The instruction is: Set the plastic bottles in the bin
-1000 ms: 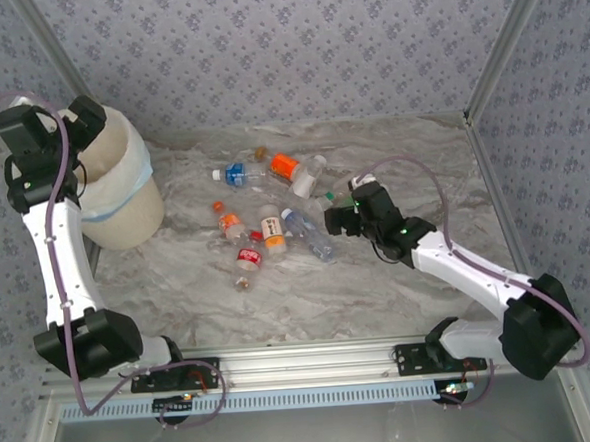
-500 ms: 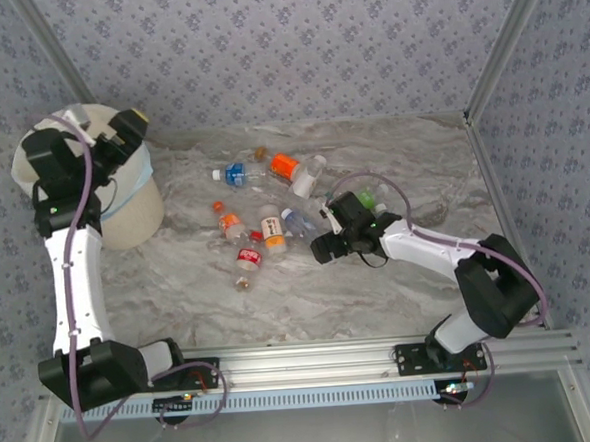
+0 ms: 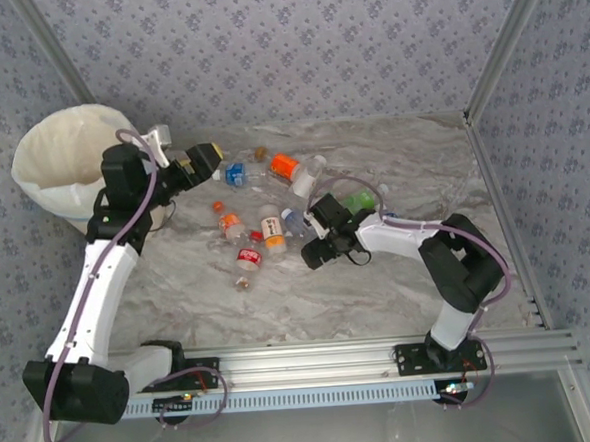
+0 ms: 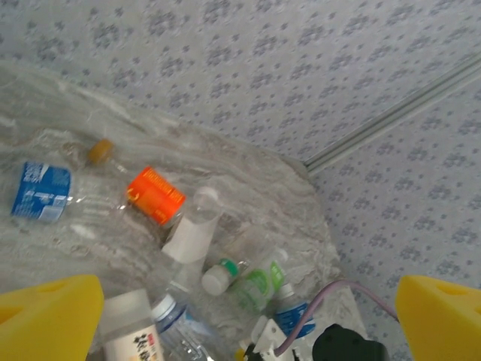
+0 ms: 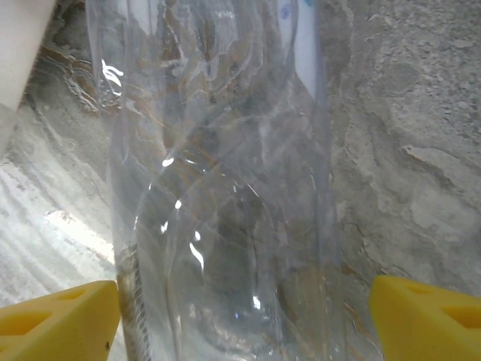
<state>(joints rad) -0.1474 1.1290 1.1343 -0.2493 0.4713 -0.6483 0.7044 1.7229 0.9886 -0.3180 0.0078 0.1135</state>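
The bin [image 3: 59, 167], lined with a white bag, stands at the far left. Several plastic bottles lie mid-table: a blue-labelled one [image 3: 235, 173] [image 4: 41, 193], an orange-labelled one [image 3: 285, 166] [image 4: 154, 195], a green one [image 3: 359, 199] [image 4: 255, 282], a red one [image 3: 249, 256]. My left gripper [image 3: 204, 158] [image 4: 244, 308] hangs open and empty between the bin and the bottles. My right gripper [image 3: 313, 250] [image 5: 244, 308] is open low over the table. A clear bottle [image 3: 297, 221] [image 5: 218, 188] lies between its yellow fingers [image 5: 60, 316], not clamped.
Patterned walls close the table at the back and both sides. A bottle's orange cap [image 3: 260, 153] points to the back, the clear base of the red bottle points to the front. The right arm's cable [image 4: 331, 297] loops above the green bottle.
My left arm swung off the bin and rightward toward the bottles. My right gripper slid left and down until its fingers straddle the clear bottle.
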